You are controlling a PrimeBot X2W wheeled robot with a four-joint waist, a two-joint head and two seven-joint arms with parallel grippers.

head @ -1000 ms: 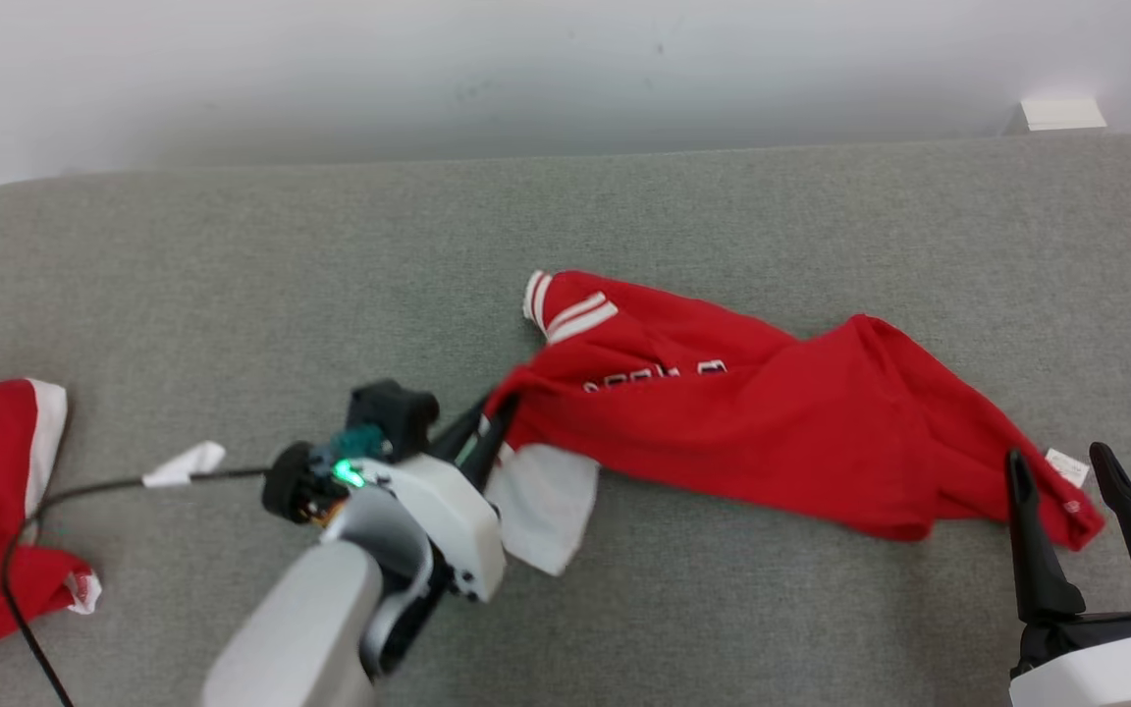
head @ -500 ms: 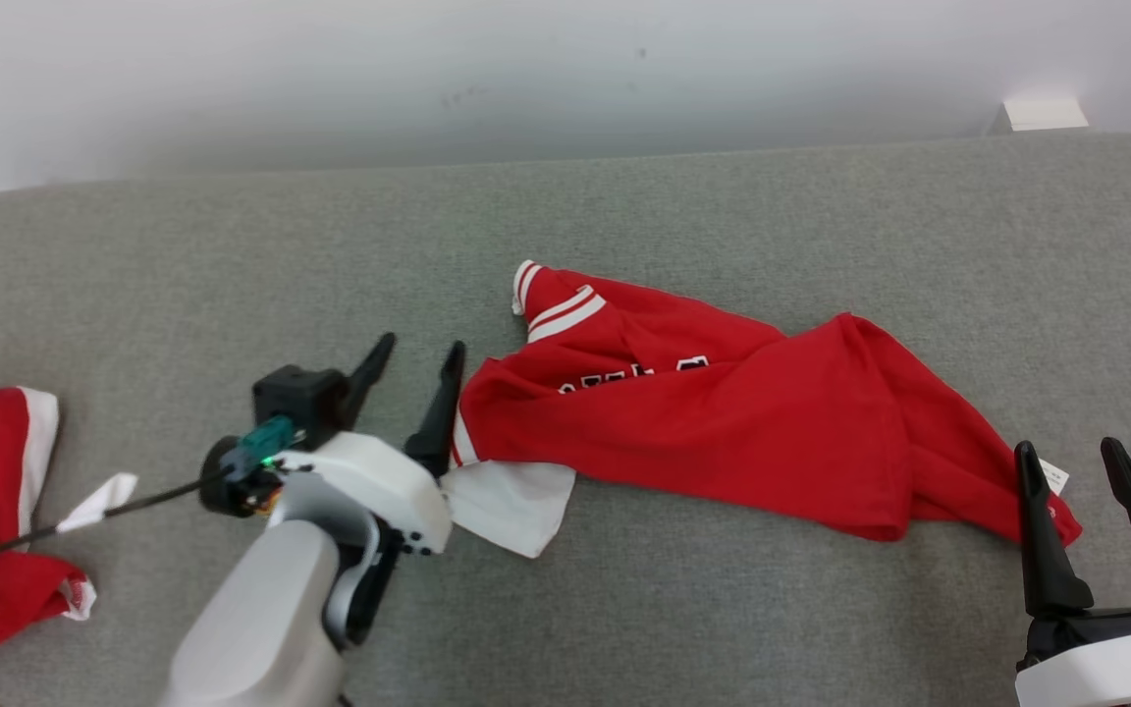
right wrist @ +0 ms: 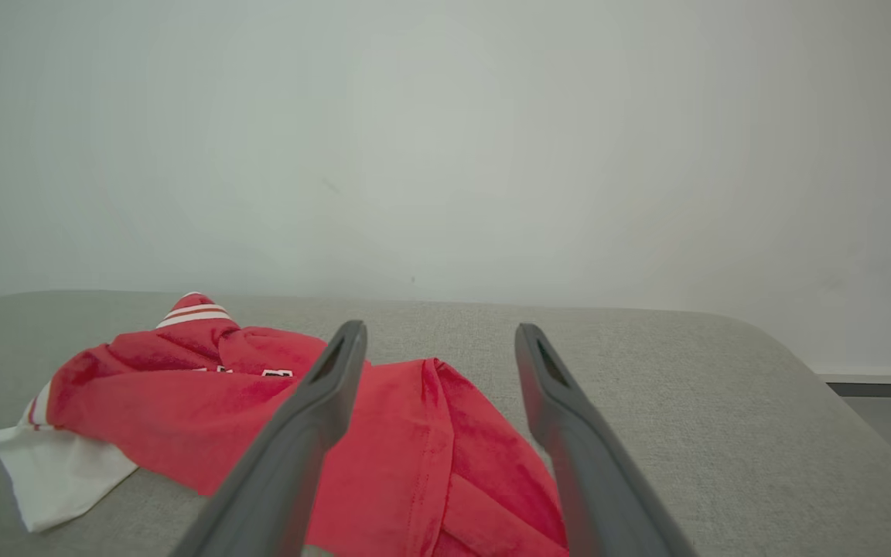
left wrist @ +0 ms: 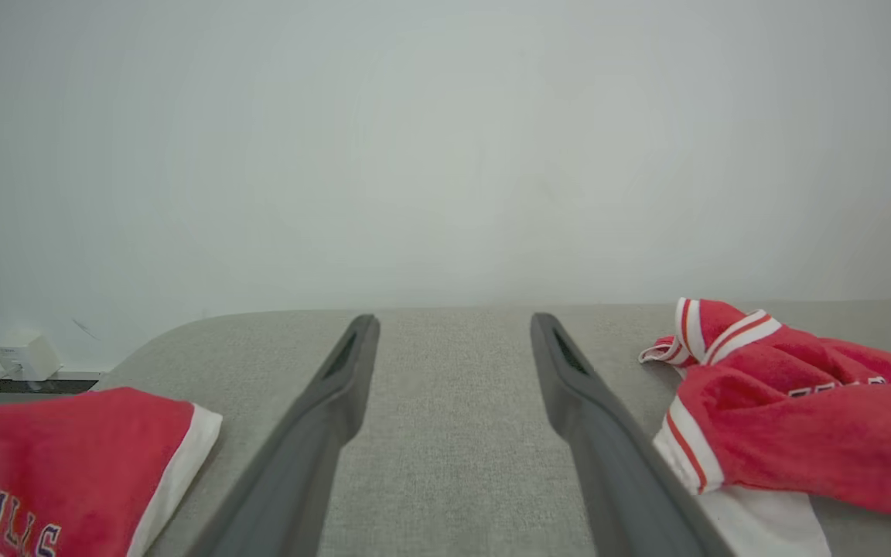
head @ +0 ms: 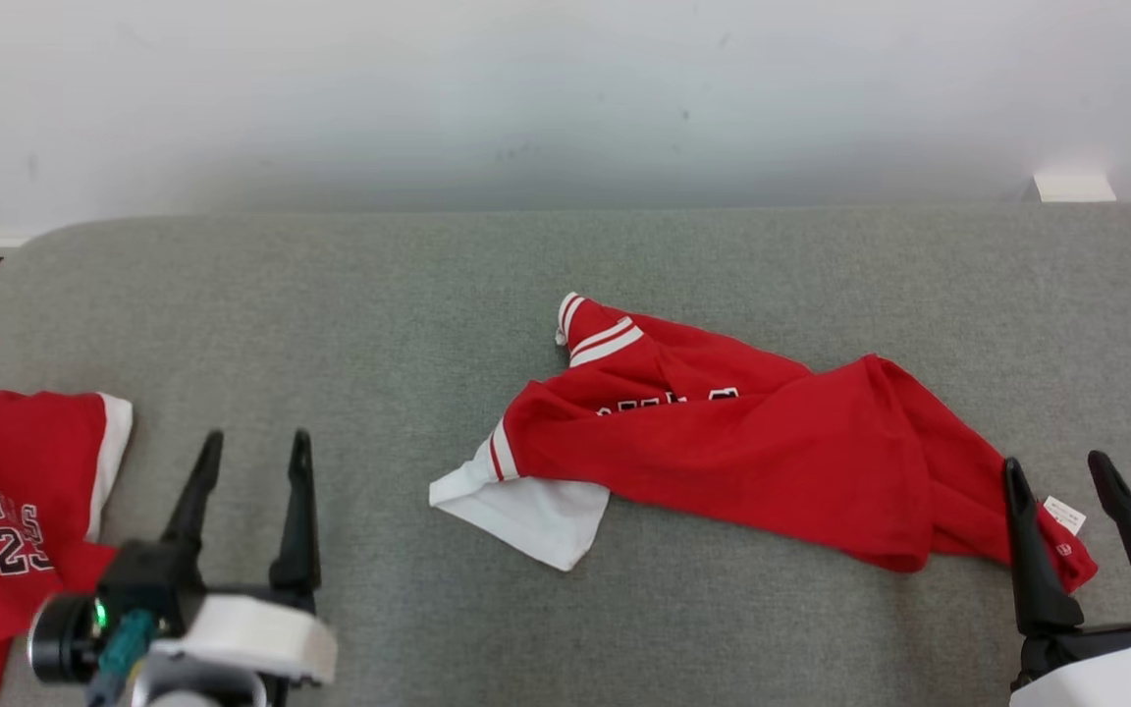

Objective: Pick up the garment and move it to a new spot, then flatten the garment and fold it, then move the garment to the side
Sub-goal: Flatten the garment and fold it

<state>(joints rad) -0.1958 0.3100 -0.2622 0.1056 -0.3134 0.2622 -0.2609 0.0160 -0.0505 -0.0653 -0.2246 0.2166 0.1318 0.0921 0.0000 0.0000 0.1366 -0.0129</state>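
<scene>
Surface: grey padded surface point(head: 408, 295) with rounded back corners, against a pale wall point(head: 526, 98).

Garment point(head: 742, 462): red jersey with white trim, lying crumpled and unfolded from the middle of the surface toward its right edge.
- Its left end shows a white panel point(head: 526, 511) spread flat, with one corner pointing at the front edge.
- A red-and-white striped cuff point(head: 590, 329) points toward the back edge.
- Partial lettering shows on the chest, too folded to read.
- A small white label point(head: 1064, 515) sits at its right end, near the front edge.

Left tool point(head: 258, 437): released, fingers spread wide, nothing between them. It is near the front-left corner, apart from the garment.

Second red jersey point(head: 16, 491): at the left edge, just left of that tool, with white trim and "BULLS 23" on it.

Right tool point(head: 1055, 462): released, fingers parted. It is near the front-right corner, with the garment's right end showing between its fingers. They do not touch the cloth.
</scene>
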